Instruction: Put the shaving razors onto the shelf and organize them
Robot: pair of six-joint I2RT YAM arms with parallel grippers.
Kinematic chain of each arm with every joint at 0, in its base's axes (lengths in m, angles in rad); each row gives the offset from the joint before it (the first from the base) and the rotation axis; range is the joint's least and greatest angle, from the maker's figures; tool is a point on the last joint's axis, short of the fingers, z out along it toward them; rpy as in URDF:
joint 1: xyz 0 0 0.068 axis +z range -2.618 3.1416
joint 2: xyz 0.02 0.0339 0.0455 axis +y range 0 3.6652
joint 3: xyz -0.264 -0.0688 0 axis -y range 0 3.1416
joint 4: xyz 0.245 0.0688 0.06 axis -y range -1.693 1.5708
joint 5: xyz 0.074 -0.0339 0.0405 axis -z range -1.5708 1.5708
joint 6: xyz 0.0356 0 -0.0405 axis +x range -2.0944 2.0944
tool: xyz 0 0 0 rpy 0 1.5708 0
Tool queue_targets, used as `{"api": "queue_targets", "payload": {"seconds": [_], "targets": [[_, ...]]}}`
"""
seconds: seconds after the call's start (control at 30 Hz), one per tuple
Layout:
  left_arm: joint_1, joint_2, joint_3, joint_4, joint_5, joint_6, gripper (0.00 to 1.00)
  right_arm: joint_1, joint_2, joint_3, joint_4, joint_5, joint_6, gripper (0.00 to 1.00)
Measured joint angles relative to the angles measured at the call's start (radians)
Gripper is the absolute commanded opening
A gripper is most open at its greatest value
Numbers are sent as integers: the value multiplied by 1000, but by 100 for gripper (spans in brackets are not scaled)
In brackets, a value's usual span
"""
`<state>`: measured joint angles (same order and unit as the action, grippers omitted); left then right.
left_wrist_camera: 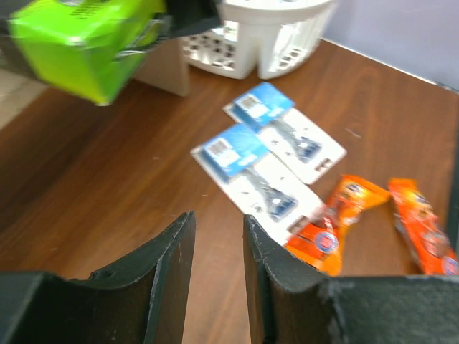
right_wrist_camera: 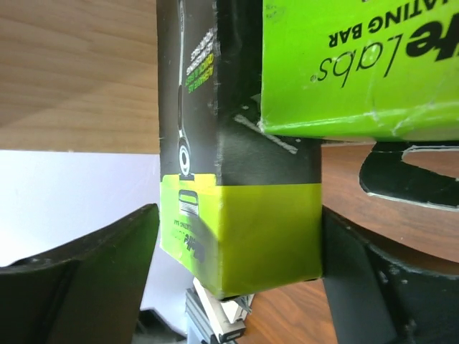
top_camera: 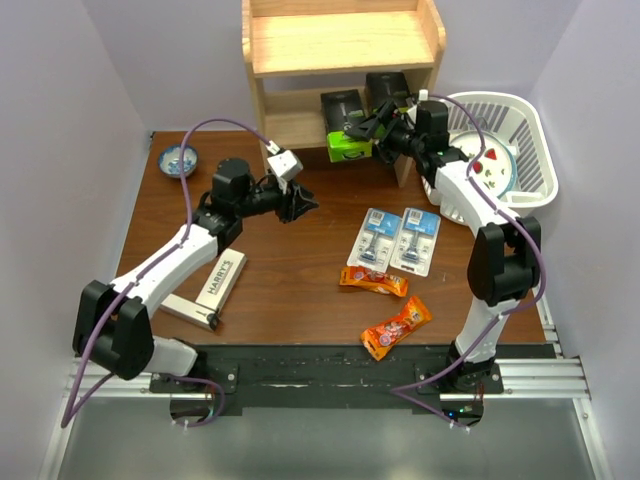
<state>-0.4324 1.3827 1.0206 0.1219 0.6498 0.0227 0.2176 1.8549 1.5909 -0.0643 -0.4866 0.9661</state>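
The wooden shelf (top_camera: 340,45) stands at the back. Two black boxes with lime-green ends sit at its lower board: one (top_camera: 346,128) juts out at the front, the other (top_camera: 387,88) stands to its right, a little further back. My right gripper (top_camera: 372,128) is open with its fingers on either side of a lime-ended box (right_wrist_camera: 240,215); there is a gap at the left finger (right_wrist_camera: 107,272). Two blue-header blister cards (top_camera: 375,238) (top_camera: 418,240) lie mid-table and also show in the left wrist view (left_wrist_camera: 251,168). The HARRY'S box (top_camera: 221,279) lies at the front left. My left gripper (top_camera: 300,204) (left_wrist_camera: 217,218) is slightly open, empty, above the table.
Two orange snack packets (top_camera: 373,281) (top_camera: 396,327) lie in front of the blister cards. A white slatted basket (top_camera: 520,125) holding a plate stands at the right, beside the shelf. A small blue bowl (top_camera: 179,160) sits at the back left.
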Motion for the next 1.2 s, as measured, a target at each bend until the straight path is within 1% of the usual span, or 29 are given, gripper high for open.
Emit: {"api": "queue_targets", "payload": {"seconds": [0.13, 0.23, 0.3, 0.37, 0.4, 0.43, 0.47, 0.5, 0.53, 0.57, 0.6, 0.63, 0.77, 0.93, 1.03, 1.2], "targets": [[-2, 46, 5, 60, -97, -5, 38, 0, 1, 6, -16, 7, -5, 99], [-8, 76, 17, 105, -166, -8, 38, 1, -12, 2, -40, 15, -21, 99], [-16, 81, 19, 146, -213, -3, 36, 2, -51, -31, -53, 35, -33, 99], [-30, 84, 21, 201, -256, 14, 31, -8, -105, -70, -70, 53, -45, 99], [-42, 87, 24, 234, -280, 25, 24, -14, -135, -88, -77, 58, -52, 99], [-55, 95, 33, 266, -310, 31, 20, -20, -164, -104, -80, 65, -61, 99], [-68, 110, 51, 300, -352, 44, 11, -26, -196, -119, -82, 76, -71, 99], [-76, 126, 67, 322, -380, 44, 5, -30, -214, -128, -82, 78, -79, 92], [-85, 147, 90, 343, -417, 49, 0, -32, -234, -138, -80, 79, -92, 78], [-90, 172, 114, 360, -450, 51, 0, -33, -251, -148, -78, 79, -106, 59], [-92, 193, 134, 375, -475, 51, 0, -34, -267, -164, -69, 74, -131, 16], [-93, 221, 158, 388, -508, 56, 0, -34, -281, -183, -59, 64, -160, 0], [-92, 333, 248, 413, -623, 74, 0, -30, -299, -241, -37, 2, -299, 0], [-92, 448, 321, 442, -706, 93, 0, -23, -293, -267, -44, -31, -478, 0], [-92, 520, 379, 457, -740, 95, 0, -14, -275, -263, -21, -38, -522, 0], [-92, 597, 448, 461, -753, 101, 0, 10, -194, -216, 6, -52, -530, 0]]}}
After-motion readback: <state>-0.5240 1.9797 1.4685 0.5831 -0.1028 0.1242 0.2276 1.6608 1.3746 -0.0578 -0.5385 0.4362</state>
